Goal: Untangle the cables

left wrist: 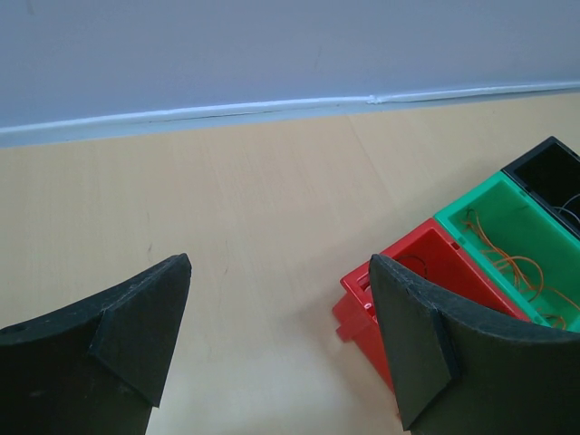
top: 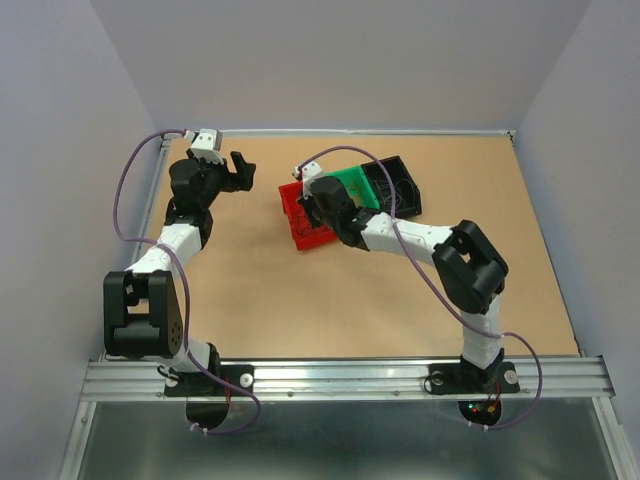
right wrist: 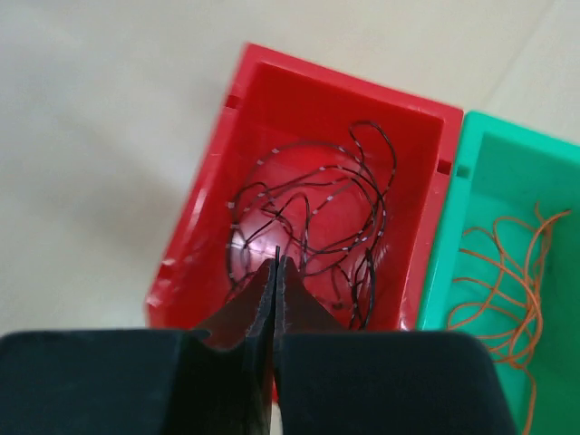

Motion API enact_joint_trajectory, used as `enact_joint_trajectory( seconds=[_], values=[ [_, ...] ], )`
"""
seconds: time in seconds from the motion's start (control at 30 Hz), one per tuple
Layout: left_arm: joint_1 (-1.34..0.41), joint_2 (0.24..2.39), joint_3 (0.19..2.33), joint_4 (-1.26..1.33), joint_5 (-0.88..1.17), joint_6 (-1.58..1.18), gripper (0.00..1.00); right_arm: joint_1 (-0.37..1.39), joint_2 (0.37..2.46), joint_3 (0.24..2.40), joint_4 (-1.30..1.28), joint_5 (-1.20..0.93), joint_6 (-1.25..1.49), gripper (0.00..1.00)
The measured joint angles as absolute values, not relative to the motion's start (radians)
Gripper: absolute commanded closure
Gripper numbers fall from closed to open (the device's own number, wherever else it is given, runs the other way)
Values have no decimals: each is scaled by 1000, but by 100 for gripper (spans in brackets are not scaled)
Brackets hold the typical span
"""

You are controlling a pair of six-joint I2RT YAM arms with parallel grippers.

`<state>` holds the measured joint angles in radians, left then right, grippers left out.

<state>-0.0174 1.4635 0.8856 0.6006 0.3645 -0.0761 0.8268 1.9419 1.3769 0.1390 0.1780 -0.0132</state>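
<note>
Jaws of the right gripper (right wrist: 275, 272) are pressed flat together with no gap between them. The tips hang over the middle of the red bin (right wrist: 299, 100), pointing down into it. A loose bunch of dark cables (right wrist: 313, 222) lies curled on the floor of the red bin, its loops spreading from directly under the tips toward the far wall. The strands run right up to the closed tips, but the right wrist view does not show whether any strand is pinched between them.

The green bin (right wrist: 489, 163) sits flush against the right side of the red bin. It holds thin orange cables (right wrist: 507, 290) in open loops, lying entirely within its own walls and apart from the dark bunch. The black bin (top: 395, 185) stands against the green one, on the side away from the red bin.

The left gripper (left wrist: 276, 267) is well to the left of the red bin, and its fingers are spread wide with nothing between them. It hangs above bare table (left wrist: 227, 227) and looks toward the near corner of the red bin, with the pale wall (left wrist: 272, 45) behind. In the top view, the right arm reaches across the table to the red bin.
</note>
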Motion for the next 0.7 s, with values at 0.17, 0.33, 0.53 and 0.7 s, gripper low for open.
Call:
enact_joint_trajectory(
  seconds=[0.17, 0.33, 0.53, 0.7],
  values=[
    [-17, 1464, 886, 600, 368, -75, 9, 790, 2152, 1600, -71, 176, 98, 99],
    [-17, 1464, 886, 600, 371, -75, 9, 799, 2262, 1697, -181, 167, 173, 91],
    [-21, 1464, 886, 600, 369, -66, 9, 800, 2230, 1684, -233, 156, 195, 69],
    [-41, 1464, 886, 601, 351, -46, 5, 800, 2054, 1529, -182, 154, 194, 52]
  ],
)
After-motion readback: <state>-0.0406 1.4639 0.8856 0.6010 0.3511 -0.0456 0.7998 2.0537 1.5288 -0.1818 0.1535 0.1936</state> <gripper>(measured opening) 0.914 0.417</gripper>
